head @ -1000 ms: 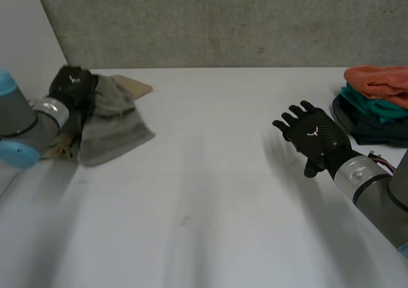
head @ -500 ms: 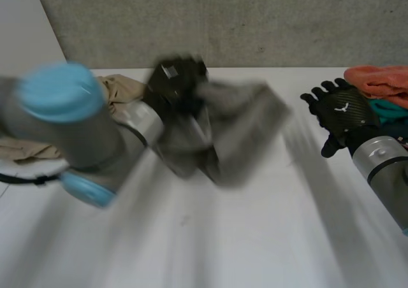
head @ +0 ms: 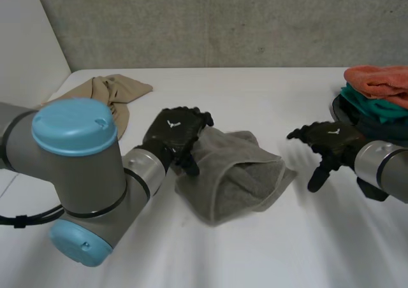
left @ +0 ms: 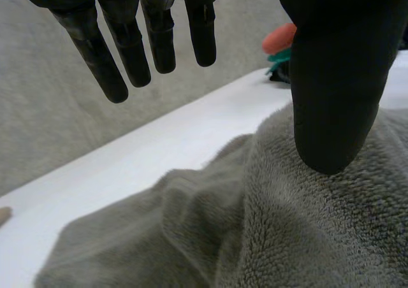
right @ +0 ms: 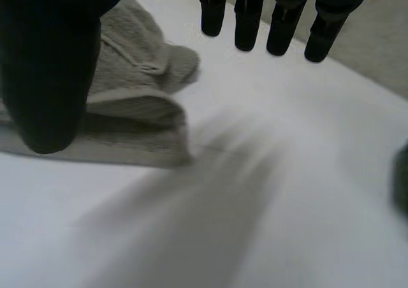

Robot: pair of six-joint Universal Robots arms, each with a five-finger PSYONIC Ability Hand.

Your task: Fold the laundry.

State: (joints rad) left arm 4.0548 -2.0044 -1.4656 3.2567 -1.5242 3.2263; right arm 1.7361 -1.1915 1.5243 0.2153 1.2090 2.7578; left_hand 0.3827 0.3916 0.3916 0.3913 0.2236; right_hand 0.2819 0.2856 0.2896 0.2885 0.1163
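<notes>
My left hand (head: 173, 134) looks like smooth, matt black plastic, the grey towel (head: 236, 176) is thick, fuzzy terry cloth, the white table (head: 255, 250) smooth, the wall (head: 223, 20) rough concrete.

This looks like a robotics lab or test bench, not a home: a bare white table (head: 268, 250) stands against a raw concrete wall (head: 223, 20), with a plain white panel (head: 25, 39) at the far left. The left arm (head: 76, 167), grey with light-blue caps, and the right arm (head: 386, 167) reach over it from the near side. On it lies laundry: a grey towel (head: 236, 173) in the middle, a beige cloth (head: 111, 90) far left, a stack of folded towels (head: 376, 90) far right.
</notes>
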